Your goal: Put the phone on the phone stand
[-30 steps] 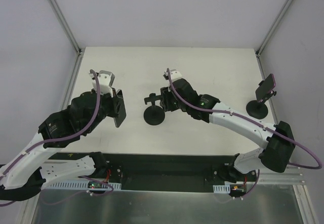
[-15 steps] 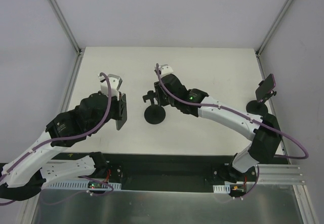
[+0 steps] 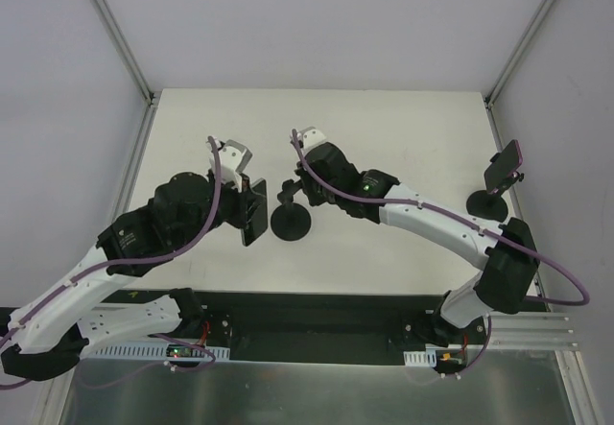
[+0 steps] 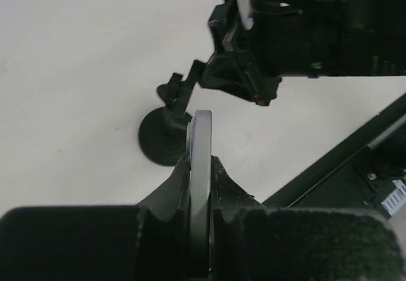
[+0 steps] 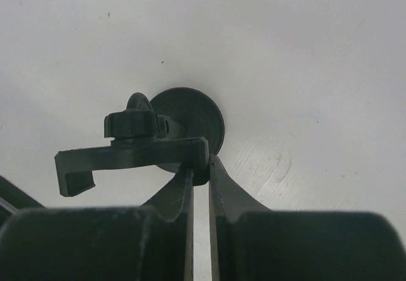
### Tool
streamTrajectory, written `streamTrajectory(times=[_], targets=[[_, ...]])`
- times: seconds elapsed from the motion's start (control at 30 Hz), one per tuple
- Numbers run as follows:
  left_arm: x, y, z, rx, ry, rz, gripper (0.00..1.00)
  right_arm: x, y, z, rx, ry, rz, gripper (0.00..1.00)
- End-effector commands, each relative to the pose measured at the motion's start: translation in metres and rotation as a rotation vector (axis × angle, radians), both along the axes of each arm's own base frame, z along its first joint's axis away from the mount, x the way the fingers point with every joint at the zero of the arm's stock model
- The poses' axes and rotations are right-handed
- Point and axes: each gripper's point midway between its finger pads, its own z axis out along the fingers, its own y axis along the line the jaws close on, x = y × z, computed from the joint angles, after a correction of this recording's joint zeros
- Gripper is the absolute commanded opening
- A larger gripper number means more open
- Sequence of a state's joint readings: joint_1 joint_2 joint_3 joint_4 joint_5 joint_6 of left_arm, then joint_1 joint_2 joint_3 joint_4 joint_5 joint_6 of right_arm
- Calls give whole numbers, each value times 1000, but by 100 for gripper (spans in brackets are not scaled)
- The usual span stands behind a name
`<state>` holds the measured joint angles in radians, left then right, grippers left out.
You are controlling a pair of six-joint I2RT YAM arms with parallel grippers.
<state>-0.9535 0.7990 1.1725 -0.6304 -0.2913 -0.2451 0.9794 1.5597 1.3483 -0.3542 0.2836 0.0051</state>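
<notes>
Pinch on the left side: the left end effector (image 4: 202,168) is clamped on the phone (image 4: 202,135), which the wrist view catches edge-on, a thin pale rim standing up between two dark fingers. From above, the phone (image 3: 254,211) is carried upright above the worktop (image 3: 403,123), just to the left of the phone stand (image 3: 290,222) and not on it. Over to the right end effector (image 5: 200,165): fingers together, nipping the end of the stand's cradle bar (image 5: 127,155), with the knob and the round disc base (image 5: 196,119) right behind. The stand sits at mid-worktop between the two arms. Well off at the right edge, a second stand (image 3: 486,204) carries a second phone (image 3: 504,165), tilted.
</notes>
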Motion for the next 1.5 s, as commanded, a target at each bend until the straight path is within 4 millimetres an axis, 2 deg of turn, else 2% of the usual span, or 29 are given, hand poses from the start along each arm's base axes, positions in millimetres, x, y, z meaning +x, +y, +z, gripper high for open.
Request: streamTrajectory(times=[0.0, 0.07, 0.1, 0.13, 0.17, 0.2, 0.27, 0.3, 0.37, 0.43, 0.57, 0.6, 0.63, 0.67, 0.73, 0.8, 0.93, 1.17, 1.47], targets=[[-4, -52, 45, -190, -127, -223, 0, -17, 8, 46, 109, -69, 185, 1], [-13, -67, 55, -248, -162, -323, 0, -33, 13, 47, 161, -21, 292, 1], [-25, -83, 61, -300, -193, -435, 0, -33, 12, 50, 192, -7, 327, 1], [-33, -91, 65, -330, -212, -502, 0, -42, 11, 46, 211, 10, 390, 1], [-38, -98, 64, -345, -224, -552, 0, -53, 17, 51, 256, 29, 472, 1], [-49, -107, 70, -378, -262, -645, 0, -55, 14, 49, 265, 40, 495, 1], [-51, -120, 64, -376, -271, -708, 0, -69, 12, 47, 289, 84, 595, 1], [-51, -125, 67, -383, -303, -737, 0, -69, 9, 47, 298, 95, 614, 1], [-54, -139, 60, -372, -302, -818, 0, -76, 7, 48, 323, 115, 664, 1], [-53, -152, 53, -356, -320, -883, 0, -73, 1, 48, 336, 125, 669, 1], [-52, -169, 42, -327, -367, -1007, 0, -83, -3, 49, 392, 157, 764, 1], [-47, -169, 42, -323, -375, -1025, 0, -84, -5, 49, 398, 159, 773, 1], [-41, -173, 34, -315, -348, -1044, 0, -85, -6, 49, 402, 164, 782, 1], [-42, -173, 32, -319, -325, -1081, 0, -86, -6, 49, 406, 166, 786, 1], [-25, -173, 31, -317, -300, -1065, 0, -87, -7, 50, 409, 166, 789, 1], [-16, -174, 31, -303, -290, -1049, 0, -88, -8, 50, 409, 166, 792, 1], [0, -175, 18, -275, -243, -1016, 0, -84, -9, 49, 404, 156, 775, 1], [11, -161, 0, -235, -199, -956, 0, -79, -10, 47, 407, 162, 758, 1], [14, -145, -11, -189, -173, -909, 0, -71, -13, 45, 416, 163, 727, 1]])
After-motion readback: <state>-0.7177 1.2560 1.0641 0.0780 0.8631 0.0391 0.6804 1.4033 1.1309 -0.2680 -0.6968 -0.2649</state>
